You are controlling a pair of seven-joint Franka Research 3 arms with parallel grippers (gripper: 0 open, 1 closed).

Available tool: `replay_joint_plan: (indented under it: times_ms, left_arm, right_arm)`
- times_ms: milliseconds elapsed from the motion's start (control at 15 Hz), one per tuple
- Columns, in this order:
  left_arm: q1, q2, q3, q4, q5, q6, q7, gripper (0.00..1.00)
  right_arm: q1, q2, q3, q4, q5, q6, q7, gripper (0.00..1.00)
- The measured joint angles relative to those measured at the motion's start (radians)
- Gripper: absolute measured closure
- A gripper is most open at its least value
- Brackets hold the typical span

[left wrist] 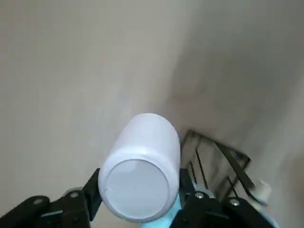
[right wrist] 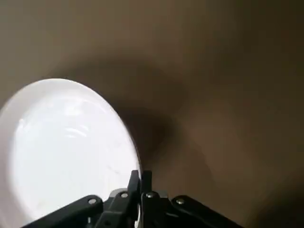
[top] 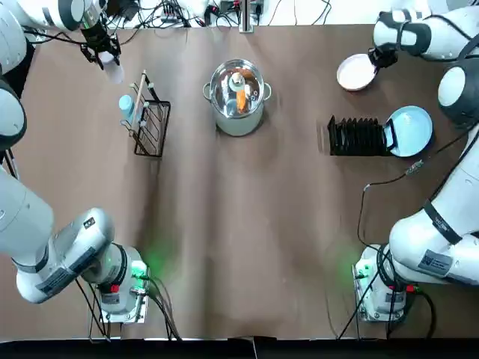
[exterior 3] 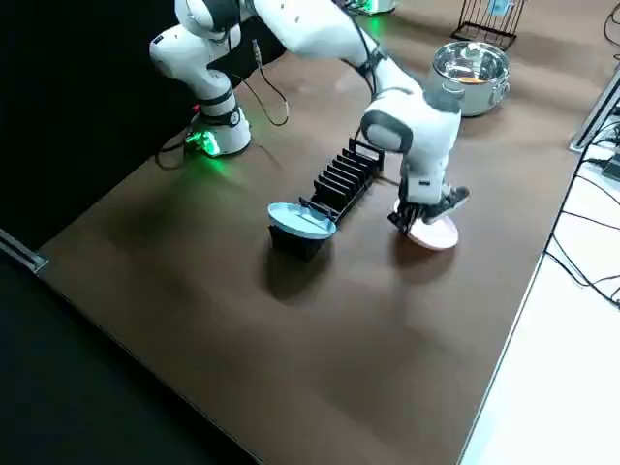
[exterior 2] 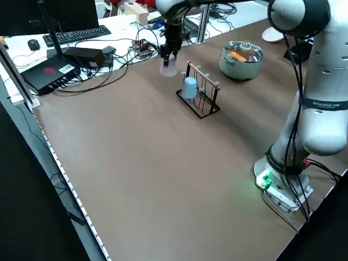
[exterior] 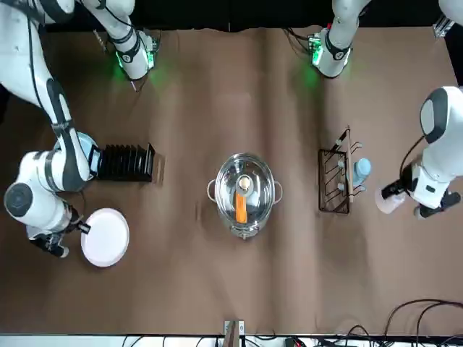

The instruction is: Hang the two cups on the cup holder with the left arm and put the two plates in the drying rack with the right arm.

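My left gripper [top: 105, 58] is shut on the white cup [top: 114, 71], held in the air at the far left, a little beyond the cup holder [top: 150, 116]. In the left wrist view the white cup [left wrist: 140, 173] lies between the fingers, bottom toward the camera. The light blue cup [top: 126, 105] hangs on the holder's left side. My right gripper [top: 378, 58] is shut on the rim of the white plate [top: 355, 72] at the far right. The white plate [right wrist: 61, 147] shows at the lower left of the right wrist view. The light blue plate [top: 410, 130] leans at the right end of the drying rack [top: 358, 136].
A steel pot [top: 237, 96] holding an orange item stands at the far middle of the table. Cables run along the far edge and near the right arm's base [top: 382, 288]. The brown tabletop [top: 247, 224] stretches between the two bases.
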Motion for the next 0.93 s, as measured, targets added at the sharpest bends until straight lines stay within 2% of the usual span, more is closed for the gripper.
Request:
replay_joint_plan:
  times_ms: [67,133,267,467,667,933]
  left_arm:
    - [0.0,-0.032,-0.034,-0.003,-0.042,-0.069,-0.046,0.33]
    - [0.0,-0.042,-0.052,-0.006,-0.056,-0.085,-0.069,0.33]
    - [-0.001,-0.049,-0.082,-0.013,-0.064,-0.091,-0.114,0.33]
    - [-0.004,-0.048,-0.09,-0.028,-0.064,-0.083,-0.131,0.33]
    - [-0.004,-0.04,-0.089,-0.038,-0.064,-0.054,-0.131,0.33]
    - [-0.004,-0.031,-0.089,-0.08,-0.064,0.017,-0.131,0.33]
  right_arm:
    - [0.005,-0.062,0.001,0.002,0.0,-0.096,-0.13,0.96]
    - [0.005,-0.095,0.001,0.002,0.0,-0.148,-0.204,0.96]
    - [0.005,-0.162,0.001,0.002,0.0,-0.273,-0.355,0.96]
    - [0.006,-0.256,0.002,-0.001,0.0,-0.435,-0.499,0.96]
    - [-0.003,-0.331,-0.007,-0.062,-0.028,-0.48,-0.621,0.96]
    - [-0.03,-0.358,-0.015,-0.172,-0.194,-0.445,-0.663,0.96]
